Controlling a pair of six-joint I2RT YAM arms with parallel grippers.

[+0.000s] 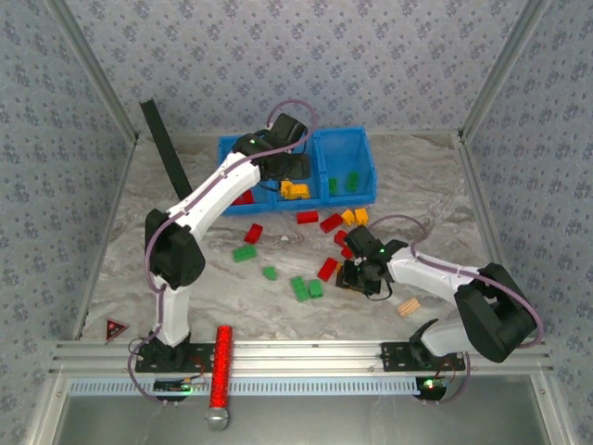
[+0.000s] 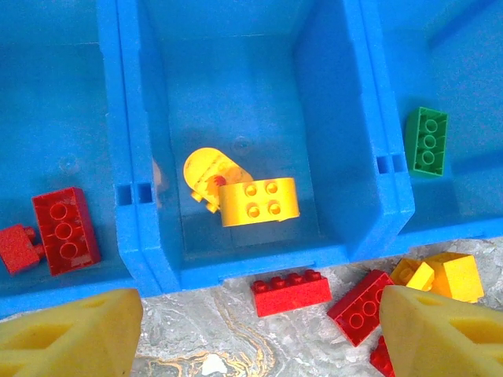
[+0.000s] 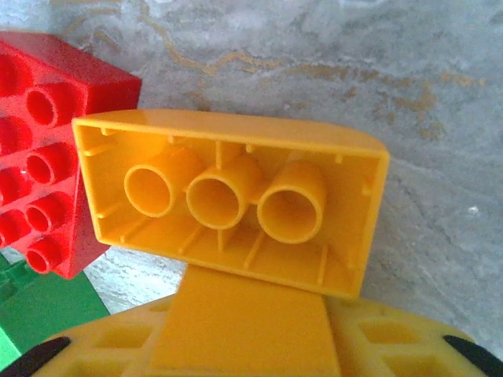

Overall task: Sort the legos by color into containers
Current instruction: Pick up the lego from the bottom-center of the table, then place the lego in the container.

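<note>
The blue container [image 1: 345, 148] stands at the back; my left gripper [image 1: 289, 176] hovers over its front edge. In the left wrist view the bin [image 2: 338, 118] holds red bricks [image 2: 67, 232] on the left, yellow ones [image 2: 258, 201] in the middle and a green brick [image 2: 427, 141] on the right. The left gripper [image 2: 259, 330] is open and holds nothing, with a red brick [image 2: 291, 292] on the table between its fingers. My right gripper [image 1: 357, 275] is low at the table. In the right wrist view the right gripper [image 3: 247, 290] is closing on a yellow brick [image 3: 228, 200], whose hollow underside faces the camera.
Loose legos lie across mid-table: green bricks [image 1: 245, 252] [image 1: 306, 288], red bricks [image 1: 253, 233] [image 1: 326, 269] and yellow ones [image 1: 354, 217]. A tan wooden block [image 1: 409, 306] lies by the right arm. A long red studded bar [image 1: 222, 366] lies on the front rail.
</note>
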